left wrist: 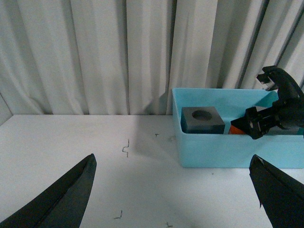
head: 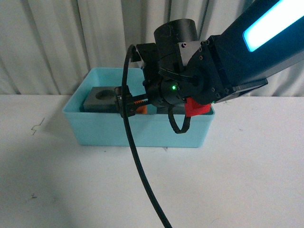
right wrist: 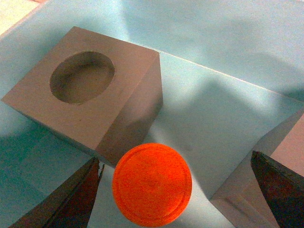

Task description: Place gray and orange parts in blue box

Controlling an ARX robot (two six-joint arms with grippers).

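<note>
You're seeing the right gripper [right wrist: 175, 190] hanging open over the blue box [head: 142, 130], orange cylinder [right wrist: 152, 184] sitting btwn its fingers, gray cube w/ round recess [right wrist: 90, 104] just beyond. Left gripper [left wrist: 173, 190] is gaping too, well outside the box.
</note>
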